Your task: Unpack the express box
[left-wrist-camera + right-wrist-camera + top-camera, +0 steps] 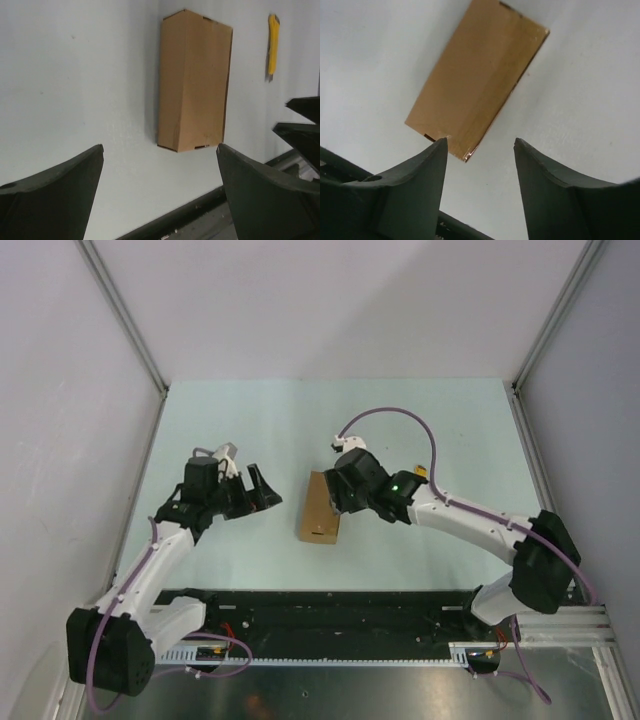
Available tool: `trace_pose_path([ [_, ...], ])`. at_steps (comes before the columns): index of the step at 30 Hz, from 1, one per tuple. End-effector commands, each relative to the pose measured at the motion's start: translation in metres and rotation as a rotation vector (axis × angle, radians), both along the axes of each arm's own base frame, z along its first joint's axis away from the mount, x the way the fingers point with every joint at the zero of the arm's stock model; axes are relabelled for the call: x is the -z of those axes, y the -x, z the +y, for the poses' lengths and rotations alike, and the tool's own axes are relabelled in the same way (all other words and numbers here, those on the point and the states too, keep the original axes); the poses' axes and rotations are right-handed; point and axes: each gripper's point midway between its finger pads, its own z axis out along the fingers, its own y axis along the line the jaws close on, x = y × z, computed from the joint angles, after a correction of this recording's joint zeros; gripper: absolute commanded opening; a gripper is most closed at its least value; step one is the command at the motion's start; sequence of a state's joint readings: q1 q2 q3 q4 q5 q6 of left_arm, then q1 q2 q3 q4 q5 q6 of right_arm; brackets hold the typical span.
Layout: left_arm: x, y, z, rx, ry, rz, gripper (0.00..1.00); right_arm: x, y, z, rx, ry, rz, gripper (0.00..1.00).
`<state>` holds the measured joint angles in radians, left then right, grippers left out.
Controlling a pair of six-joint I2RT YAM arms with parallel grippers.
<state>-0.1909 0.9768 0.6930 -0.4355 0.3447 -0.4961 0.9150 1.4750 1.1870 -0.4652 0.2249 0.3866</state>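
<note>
My right gripper [338,492] hangs with jaws parted, gripping nothing; the express box [318,515] lies flat just ahead of its fingertips; my left gripper [262,495], spread wide and empty, faces the box from nearby.

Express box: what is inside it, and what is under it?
The express box lies flat on the pale table. Its cardboard walls hide the inside, so any contents cannot be seen. The table beneath is covered too.

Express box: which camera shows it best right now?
Left wrist: the whole express box shows, unobstructed, both ends visible. Right wrist shows it too, but skewed across the frame. Top external shows it small, the right gripper covering part of its far end.
</note>
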Motion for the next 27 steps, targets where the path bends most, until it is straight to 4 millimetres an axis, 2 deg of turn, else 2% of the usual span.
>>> trace_pose_path([
  [1, -0.004, -0.001, -0.022, 0.044, 0.104, 0.002, 0.99, 0.025, -0.01, 0.0, 0.131, -0.041, 0.074, 0.58],
  [4, -0.001, -0.002, -0.03, 0.066, 0.125, 0.01, 0.99, 0.041, -0.016, -0.005, 0.178, -0.029, 0.118, 0.51],
  [9, 0.002, -0.007, -0.036, 0.08, 0.125, 0.02, 0.99, 0.062, -0.024, -0.003, 0.156, -0.067, 0.19, 0.48],
  [15, 0.009, -0.013, -0.036, 0.07, 0.106, 0.037, 0.99, 0.081, -0.031, 0.014, 0.081, -0.125, 0.253, 0.49],
  [18, 0.01, -0.017, -0.034, 0.063, 0.092, 0.036, 0.99, 0.083, -0.035, 0.028, 0.03, -0.167, 0.247, 0.5],
  [20, 0.012, -0.019, -0.033, 0.054, 0.083, 0.037, 0.99, 0.085, -0.03, 0.038, -0.018, -0.192, 0.27, 0.49],
  [24, 0.013, -0.023, -0.031, 0.048, 0.065, 0.032, 0.99, 0.087, -0.021, 0.058, -0.104, -0.212, 0.254, 0.41],
  [27, 0.013, -0.026, -0.027, 0.031, 0.045, 0.023, 0.99, 0.094, -0.015, 0.069, -0.147, -0.207, 0.263, 0.39],
])
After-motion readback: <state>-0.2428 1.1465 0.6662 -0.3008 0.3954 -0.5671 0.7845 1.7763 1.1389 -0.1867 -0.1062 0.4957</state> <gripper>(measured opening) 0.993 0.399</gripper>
